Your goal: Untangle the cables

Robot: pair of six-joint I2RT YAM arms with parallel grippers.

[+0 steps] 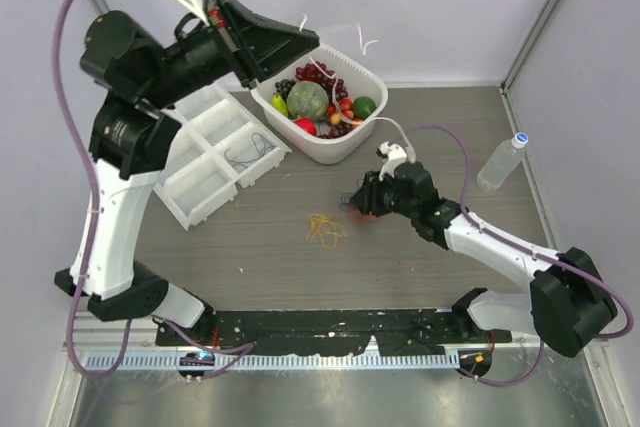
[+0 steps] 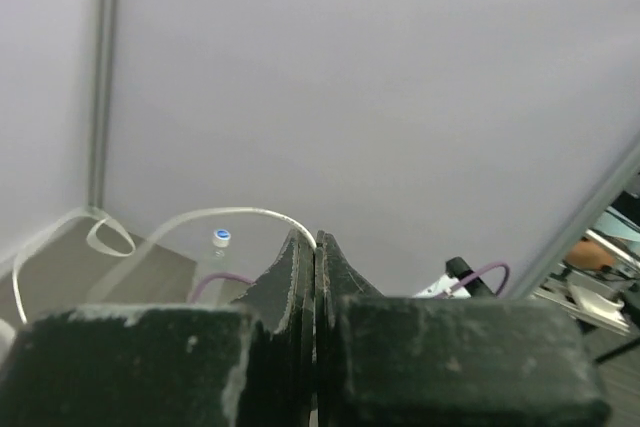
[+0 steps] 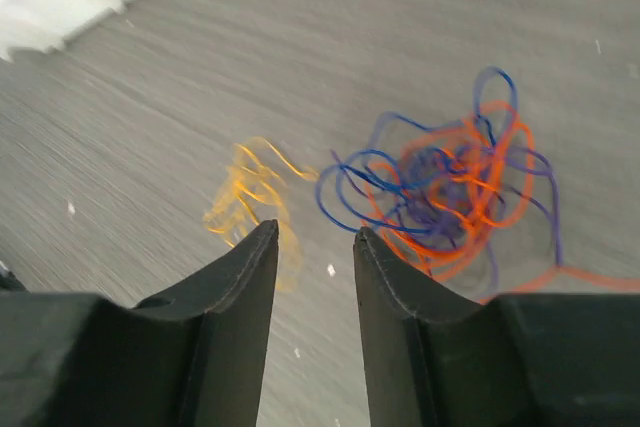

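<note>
My left gripper point(image 1: 312, 46) is raised high over the white bin and shut on a thin white cable point(image 2: 220, 213), which arcs left from its fingertips point(image 2: 316, 237); bits of that cable show in the top view point(image 1: 367, 44). My right gripper point(image 1: 352, 205) is open and low over the table. In the right wrist view its jaws point(image 3: 315, 237) stand apart, between a loose yellow cable point(image 3: 255, 197) on the left and a tangled ball of orange, blue and purple cables point(image 3: 450, 192) on the right. The yellow cable point(image 1: 325, 230) lies alone on the table.
A white bin point(image 1: 345, 154) full of fruit stands at the back centre. A white compartment tray point(image 1: 200, 187) lies at the left, with a dark wire point(image 1: 243, 154) in one compartment. A water bottle point(image 1: 500, 162) stands at the right.
</note>
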